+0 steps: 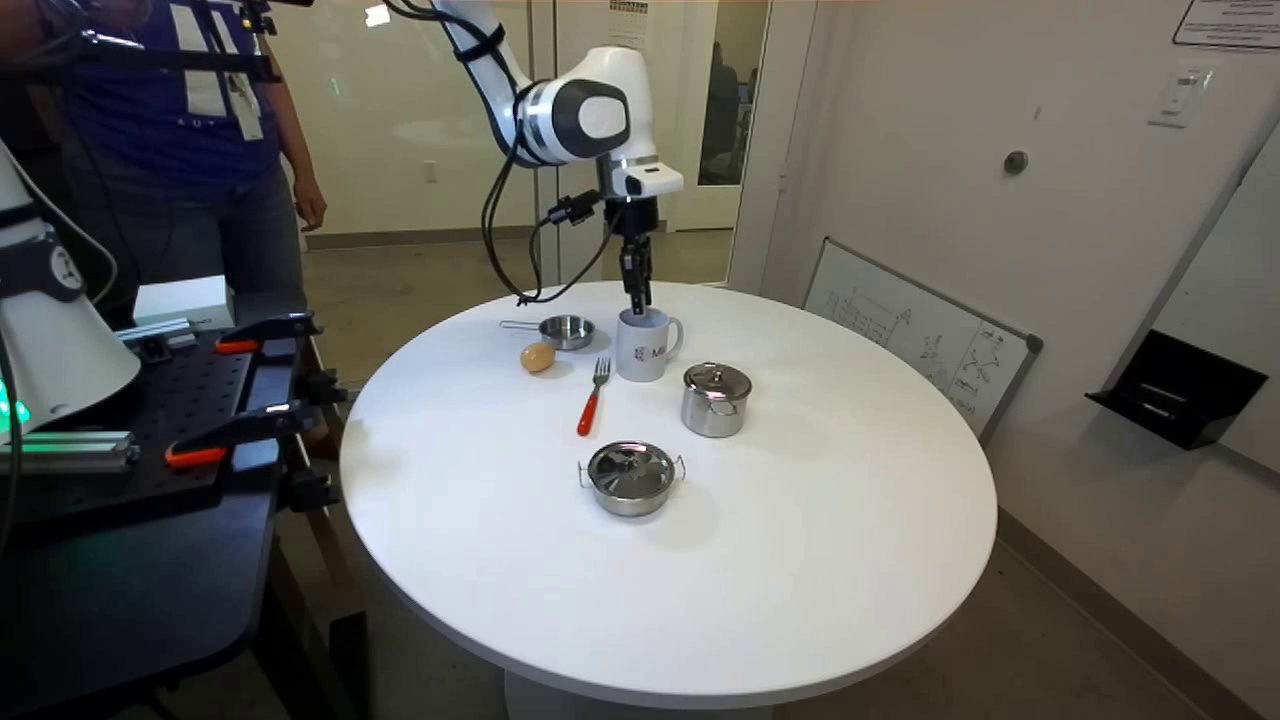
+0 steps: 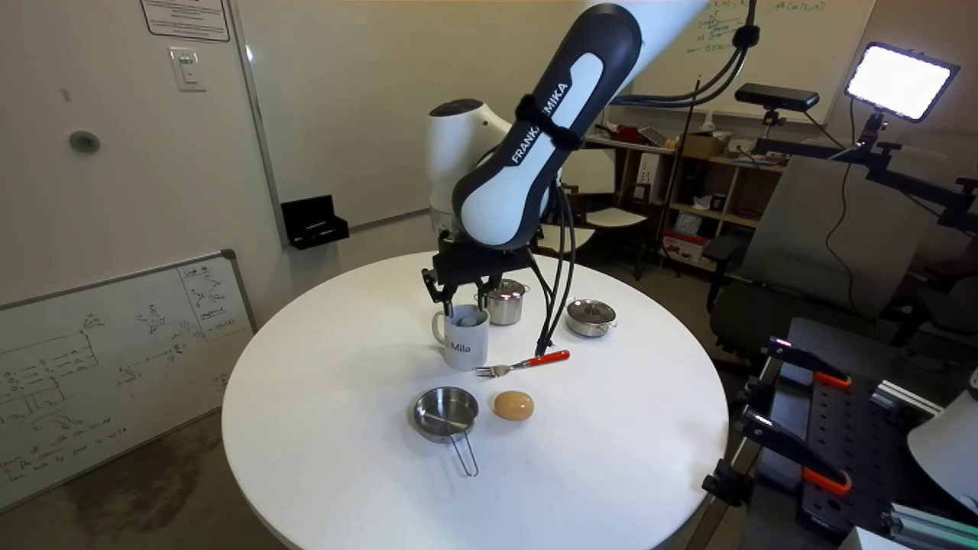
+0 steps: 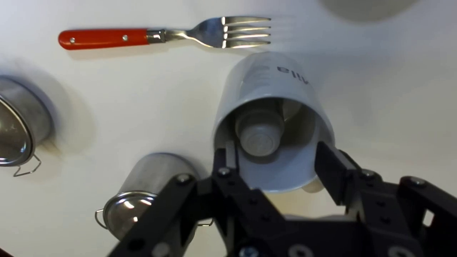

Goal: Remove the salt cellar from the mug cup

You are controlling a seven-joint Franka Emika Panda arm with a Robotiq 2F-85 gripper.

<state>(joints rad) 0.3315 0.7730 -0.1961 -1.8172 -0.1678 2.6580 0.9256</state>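
Note:
The white mug cup (image 1: 648, 350) stands upright on the round white table. It also shows in an exterior view (image 2: 466, 347) and in the wrist view (image 3: 266, 78). The salt cellar (image 3: 260, 139) is inside the mug, a grey-white rounded piece with a round flat top, near the mug's wall. Its top also shows at the mug's mouth in an exterior view (image 2: 467, 321). Its lower part is hidden by the mug. My gripper (image 3: 275, 151) points down at the mug's mouth, open. The salt cellar's top lies between the fingers in the wrist view, closer to the left finger, with nothing gripped.
A steel pot with lid (image 1: 714, 405) stands close to the mug. A lidded shallow metal bowl (image 1: 632, 485) is farther off. A red-handled fork (image 3: 107, 38) lies beside the mug. A small steel pan (image 2: 445, 415) and a brown egg (image 2: 513, 406) are on the table.

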